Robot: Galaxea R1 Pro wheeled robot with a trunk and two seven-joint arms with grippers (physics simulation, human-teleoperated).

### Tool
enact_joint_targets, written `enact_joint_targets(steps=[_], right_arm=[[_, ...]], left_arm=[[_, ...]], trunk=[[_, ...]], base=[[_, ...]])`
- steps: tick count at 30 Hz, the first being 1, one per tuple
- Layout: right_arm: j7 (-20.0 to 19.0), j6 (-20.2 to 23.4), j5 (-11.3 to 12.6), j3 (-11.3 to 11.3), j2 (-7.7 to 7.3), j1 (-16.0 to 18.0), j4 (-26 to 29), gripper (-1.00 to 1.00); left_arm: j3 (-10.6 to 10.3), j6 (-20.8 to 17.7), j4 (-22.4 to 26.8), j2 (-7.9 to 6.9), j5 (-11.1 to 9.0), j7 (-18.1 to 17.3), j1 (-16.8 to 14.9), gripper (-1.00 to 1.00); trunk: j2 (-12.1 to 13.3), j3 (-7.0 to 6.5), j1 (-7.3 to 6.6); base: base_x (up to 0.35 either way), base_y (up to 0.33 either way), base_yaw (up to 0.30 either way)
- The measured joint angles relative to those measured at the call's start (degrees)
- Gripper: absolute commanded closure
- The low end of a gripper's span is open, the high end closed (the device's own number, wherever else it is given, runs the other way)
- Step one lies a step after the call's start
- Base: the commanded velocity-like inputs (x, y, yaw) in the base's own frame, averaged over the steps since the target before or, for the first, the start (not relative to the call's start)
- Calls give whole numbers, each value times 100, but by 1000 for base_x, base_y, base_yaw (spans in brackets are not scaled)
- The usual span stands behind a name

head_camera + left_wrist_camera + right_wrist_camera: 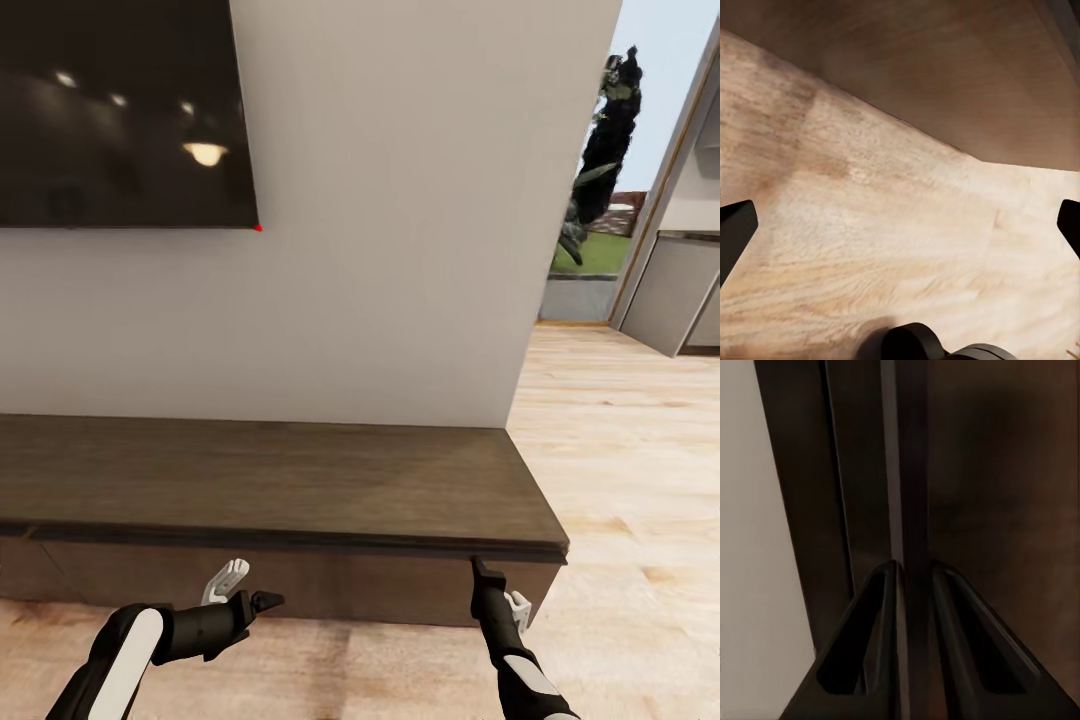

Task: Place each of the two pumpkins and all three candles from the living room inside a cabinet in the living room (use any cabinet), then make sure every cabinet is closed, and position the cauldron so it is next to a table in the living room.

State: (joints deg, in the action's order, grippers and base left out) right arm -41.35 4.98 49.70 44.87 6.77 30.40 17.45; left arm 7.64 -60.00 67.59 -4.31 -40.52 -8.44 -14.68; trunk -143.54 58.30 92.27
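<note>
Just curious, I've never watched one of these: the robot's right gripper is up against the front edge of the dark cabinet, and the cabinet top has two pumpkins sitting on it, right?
Not quite. The right gripper does meet the cabinet at its front edge, but the head view shows the cabinet top bare, with no pumpkins on it.

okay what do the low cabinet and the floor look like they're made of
The cabinet looks like dark brown wood with a matte finish: faint grain streaks run along its top. The floor looks like pale wooden planks, with visible grain and a soft sheen.
</note>
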Motion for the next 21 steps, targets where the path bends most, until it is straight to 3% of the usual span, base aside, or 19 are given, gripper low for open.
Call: enact_joint_targets(steps=[21], right_arm=[[0, 0, -44, -56, 2, -1, -7, 100]], left_arm=[[-1, 0, -1, 9, 1, 0, -1, -100]], trunk=[[0, 0, 0]], base=[[-225, 0, 0]])
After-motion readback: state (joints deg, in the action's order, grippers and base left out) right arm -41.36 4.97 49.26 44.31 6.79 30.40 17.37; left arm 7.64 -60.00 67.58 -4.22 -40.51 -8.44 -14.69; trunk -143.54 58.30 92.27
